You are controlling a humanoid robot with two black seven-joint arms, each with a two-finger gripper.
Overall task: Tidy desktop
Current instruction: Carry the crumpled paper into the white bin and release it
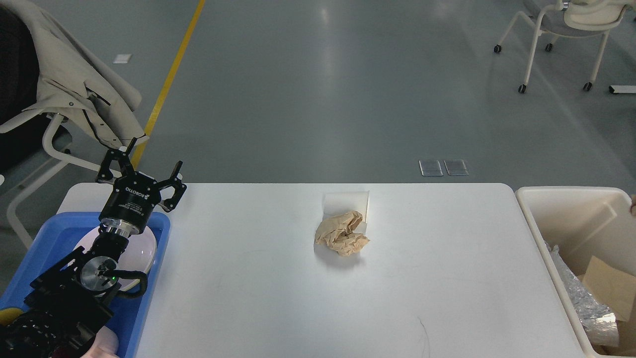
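The white desktop (278, 298) fills the lower middle of the head view. At its middle lies a crumpled ball of brown paper (343, 232), resting against a white paper cup (348, 204) tipped on its side. My left gripper (143, 170) hangs open over the table's far left corner, above the blue tray (49, 229), with nothing between its fingers. The right arm and its gripper are out of view.
A white plate (144, 248) lies in the blue tray under my left arm. A cream bin (541, 219) at the table's right end holds cardboard and foil wrap. Chairs stand on the grey floor at far left and far right.
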